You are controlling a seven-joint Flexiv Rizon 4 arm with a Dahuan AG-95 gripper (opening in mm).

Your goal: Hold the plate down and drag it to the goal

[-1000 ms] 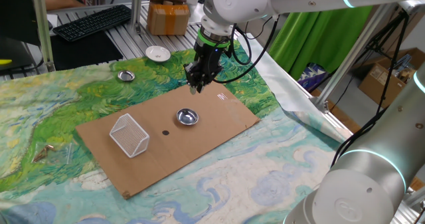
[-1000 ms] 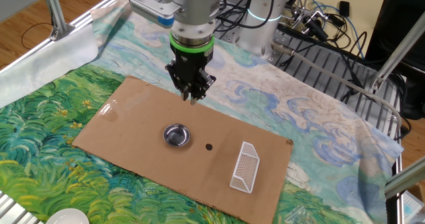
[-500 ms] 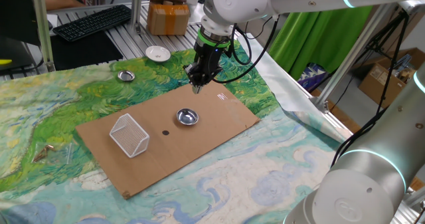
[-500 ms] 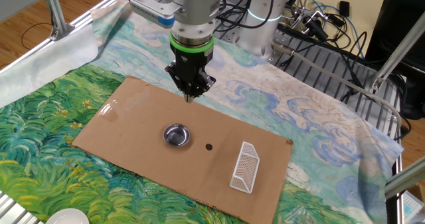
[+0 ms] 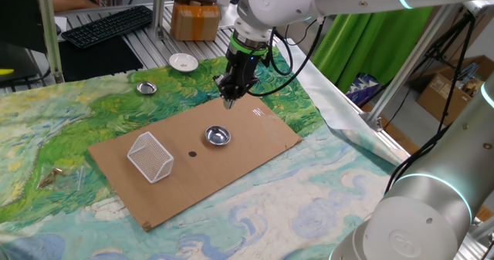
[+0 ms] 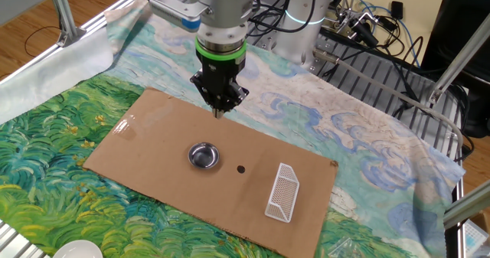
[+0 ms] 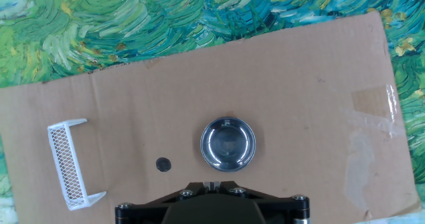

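Observation:
The plate is a small shiny steel dish lying near the middle of the brown cardboard sheet; it also shows in the other fixed view and the hand view. The goal, a white wire-mesh basket, stands on the cardboard's left part, seen too in the other fixed view and the hand view. My gripper hangs above the cardboard's far edge, behind the plate, with its fingers shut together and empty. In the hand view its black body and finger linkages show.
A small black dot marks the cardboard between plate and basket. Another steel dish and a white ceramic dish sit on the painted cloth at the back. A keyboard and aluminium frame posts stand beyond.
The gripper's fingers have closed together over the last second. The arm has barely moved; plate and basket have not moved.

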